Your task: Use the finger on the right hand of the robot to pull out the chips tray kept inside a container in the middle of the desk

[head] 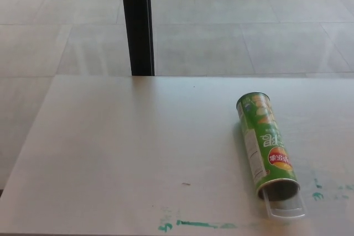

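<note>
A green chips can [266, 143] lies on its side on the pale desk [127, 153], right of the middle, with its open mouth turned toward the near edge. A clear plastic tray [285, 207] sticks a short way out of that mouth and rests on the desk. Neither of my hands shows in the head view.
Green paint smears [193, 225] mark the desk near its front edge, with more at the right [316, 195]. A black post [137, 23] stands behind the desk's far edge. Grey floor tiles lie beyond.
</note>
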`<state>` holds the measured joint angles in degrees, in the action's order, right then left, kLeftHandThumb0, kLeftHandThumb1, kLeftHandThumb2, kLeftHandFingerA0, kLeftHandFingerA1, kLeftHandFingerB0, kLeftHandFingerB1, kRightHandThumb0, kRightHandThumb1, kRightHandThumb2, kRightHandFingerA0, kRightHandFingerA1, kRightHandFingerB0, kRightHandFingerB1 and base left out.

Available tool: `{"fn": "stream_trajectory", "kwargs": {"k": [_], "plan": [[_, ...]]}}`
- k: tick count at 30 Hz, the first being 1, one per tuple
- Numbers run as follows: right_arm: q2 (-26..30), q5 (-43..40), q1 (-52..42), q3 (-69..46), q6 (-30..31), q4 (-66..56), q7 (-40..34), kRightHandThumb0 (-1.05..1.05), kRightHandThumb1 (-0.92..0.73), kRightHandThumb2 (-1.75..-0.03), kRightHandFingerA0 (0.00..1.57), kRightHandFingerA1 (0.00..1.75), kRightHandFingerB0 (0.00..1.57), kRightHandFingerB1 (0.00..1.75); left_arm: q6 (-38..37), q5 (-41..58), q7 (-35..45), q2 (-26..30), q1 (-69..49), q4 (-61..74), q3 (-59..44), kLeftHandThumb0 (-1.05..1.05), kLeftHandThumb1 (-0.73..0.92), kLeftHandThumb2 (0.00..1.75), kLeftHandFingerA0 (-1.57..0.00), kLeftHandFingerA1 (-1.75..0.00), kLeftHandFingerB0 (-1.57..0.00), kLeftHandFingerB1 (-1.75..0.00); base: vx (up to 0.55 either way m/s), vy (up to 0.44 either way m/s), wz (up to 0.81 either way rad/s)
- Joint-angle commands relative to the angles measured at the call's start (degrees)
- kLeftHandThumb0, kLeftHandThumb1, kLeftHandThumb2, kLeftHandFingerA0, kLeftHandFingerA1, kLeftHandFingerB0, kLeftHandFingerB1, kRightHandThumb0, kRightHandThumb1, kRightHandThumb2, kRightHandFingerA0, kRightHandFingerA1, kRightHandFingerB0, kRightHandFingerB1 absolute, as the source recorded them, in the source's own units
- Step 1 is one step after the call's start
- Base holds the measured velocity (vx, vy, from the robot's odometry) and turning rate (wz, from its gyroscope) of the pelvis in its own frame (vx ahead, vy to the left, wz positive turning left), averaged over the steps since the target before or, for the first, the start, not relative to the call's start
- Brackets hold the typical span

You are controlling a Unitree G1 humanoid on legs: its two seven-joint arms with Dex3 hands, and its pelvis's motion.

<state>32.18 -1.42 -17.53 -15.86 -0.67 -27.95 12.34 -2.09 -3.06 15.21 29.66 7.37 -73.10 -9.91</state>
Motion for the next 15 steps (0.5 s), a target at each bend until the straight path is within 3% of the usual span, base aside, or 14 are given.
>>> {"fn": "stream_trajectory", "kwargs": {"k": [1, 5, 6, 8, 9, 10, 11, 12, 15], "plan": [[2.88, 9.24, 2.28, 7.16, 0.48, 2.04, 3.03, -0.15, -0.59, -0.57, 0.87, 0.97, 0.29, 0.37, 0.35, 0.67, 0.45, 1.46, 0.09, -0.42, -0.44, -0.47, 0.74, 0.62, -0.60, -0.66, -0.56, -0.54, 0.00, 0.000, 0.00], [4.09, 11.49, 4.09, 10.57, 0.15, 2.42, 3.63, -0.15, -0.59, -0.57, 0.87, 0.97, 0.28, 0.37, 0.45, 0.70, 0.17, 1.50, 0.06, -0.14, -0.49, -0.47, 0.73, 0.62, -0.62, -0.67, -0.59, -0.56, 0.00, 0.000, 0.00], [4.57, 12.27, 4.66, 11.71, 1.67, 2.06, 4.21, -0.14, -0.41, -0.89, 0.86, 0.93, 0.18, 0.52, 0.33, 0.67, 0.09, 1.46, 0.07, -0.32, -0.50, -0.48, 0.73, 0.62, -0.62, -0.66, -0.57, -0.55, 0.00, 0.000, 0.00], [5.45, 15.29, 6.07, 14.53, 3.02, 2.13, 4.88, -0.16, -0.41, -0.89, 0.86, 0.93, 0.21, 0.53, 0.57, 0.33, 0.15, 1.50, 0.28, -0.48, -0.17, -0.48, 0.74, 0.62, -0.59, -0.64, -0.55, -0.53, 0.00, 0.000, 0.00], [5.66, 15.79, 6.46, 15.14, 3.36, 2.19, 4.99, -0.19, -0.59, -0.57, 0.88, 0.95, 0.33, 0.37, 0.53, 0.17, 0.02, 1.51, 0.28, -0.49, -0.03, -0.48, 0.74, 0.62, -0.60, -0.63, -0.56, -0.53, 0.00, 0.000, 0.00], [5.68, 16.23, 7.04, 15.90, 3.75, 2.43, 5.13, -0.13, -0.40, -0.88, 0.89, 0.94, 0.23, 0.54, 0.26, 0.07, -0.12, 1.52, 0.21, -0.47, 0.03, -0.48, 0.74, 0.62, -0.61, -0.64, -0.56, -0.53, 0.00, 0.000, 0.00], [5.61, 16.44, 7.31, 16.33, 3.94, 2.65, 5.04, -0.13, -0.40, -0.88, 0.89, 0.94, 0.23, 0.54, 0.05, 0.22, -0.05, 1.52, 0.15, -0.45, -0.11, -0.48, 0.74, 0.62, -0.61, -0.64, -0.56, -0.53, 0.00, 0.000, 0.00], [6.26, 17.19, 8.02, 17.07, 4.36, 3.07, 5.65, -0.17, -0.59, -0.57, 0.88, 0.96, 0.32, 0.38, 0.86, 0.51, 0.14, 1.55, 0.44, -0.33, -0.32, -0.47, 0.74, 0.62, -0.60, -0.64, -0.55, -0.53, 0.00, 0.000, 0.00], [6.82, 19.54, 10.35, 18.78, 3.35, 5.70, 5.30, -0.12, -0.57, -0.57, 0.89, 0.97, 0.33, 0.38, 0.47, 0.77, 0.62, 1.67, 0.44, -0.36, -0.57, -0.47, 0.74, 0.62, -0.58, -0.64, -0.55, -0.55, 0.00, 0.000, 0.00]]}}
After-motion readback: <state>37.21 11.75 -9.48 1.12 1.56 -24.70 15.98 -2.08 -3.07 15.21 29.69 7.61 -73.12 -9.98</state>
